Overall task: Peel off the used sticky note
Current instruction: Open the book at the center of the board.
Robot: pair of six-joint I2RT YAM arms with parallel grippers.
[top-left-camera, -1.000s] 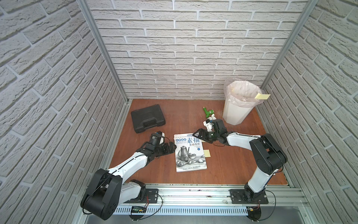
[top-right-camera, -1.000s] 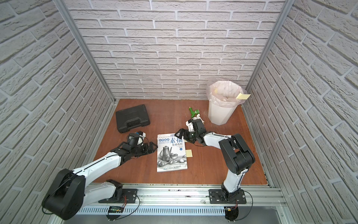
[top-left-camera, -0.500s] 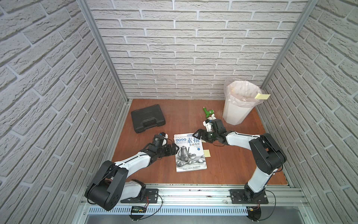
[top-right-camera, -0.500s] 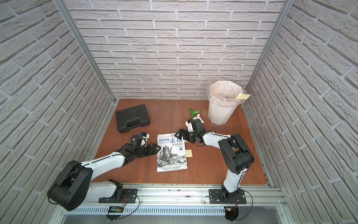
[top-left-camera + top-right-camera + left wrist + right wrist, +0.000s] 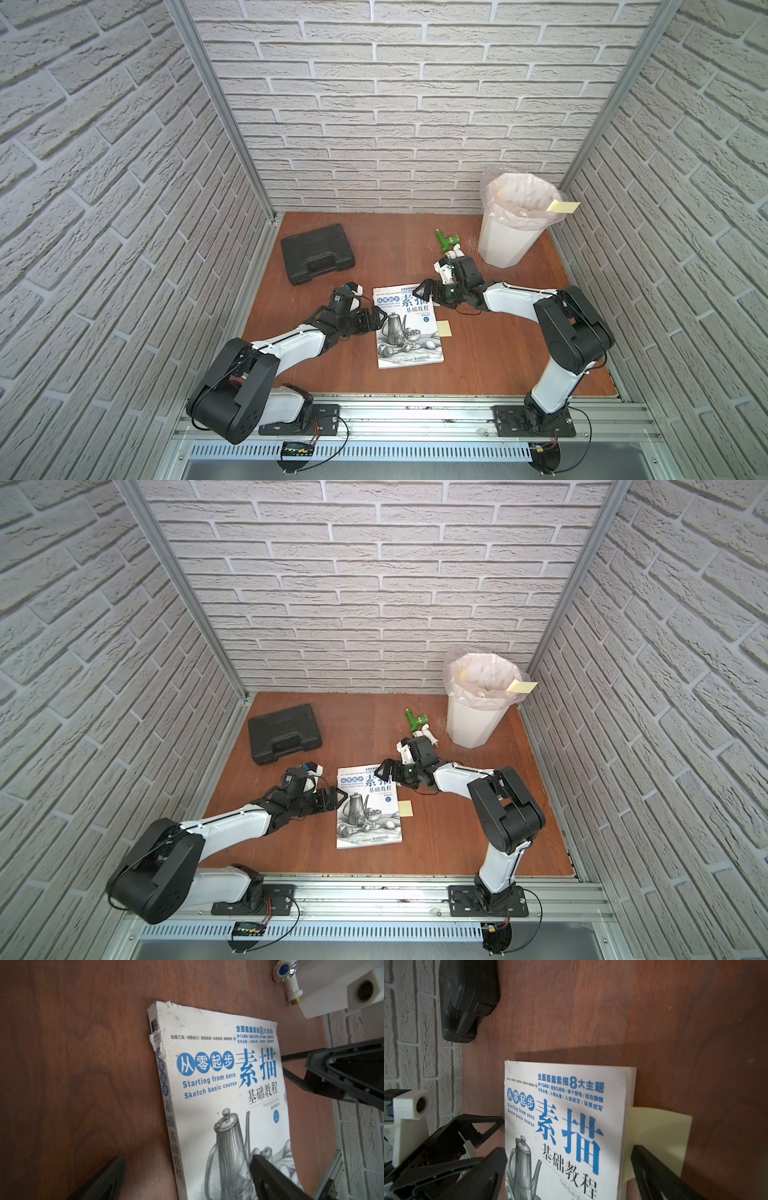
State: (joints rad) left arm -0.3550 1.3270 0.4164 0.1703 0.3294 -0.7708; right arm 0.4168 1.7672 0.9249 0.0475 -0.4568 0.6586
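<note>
Peeling cleanly will depend on pinning the book first, and neither arm has a hold on anything yet. The pale yellow square sticky note (image 5: pixel 444 328) lies flat on the reddish wooden tabletop (image 5: pixel 498 357), poking out from the page edge of the white paperback sketching book (image 5: pixel 409 345). Whether its hidden strip is stuck between the pages or beneath them cannot be told. The left gripper (image 5: pixel 377 319) sits low at the book's spine side, jaws spread wide and empty. The right gripper (image 5: pixel 426 293) hovers over the title end of the cover, likewise spread and holding nothing. In the right wrist view one of its fingers (image 5: pixel 654 1169) crosses the note's corner, though contact cannot be judged. A good peel, I judge, would have the left arm press on the cover near the spine while the right turns to pinch the note's free outer edge. It should then draw the note away slowly and low, outward from the book. Thin paper flat on wood is hard to catch, so the lower finger should slide under the slightly curled edge instead of stabbing down, or the light book may skid.
</note>
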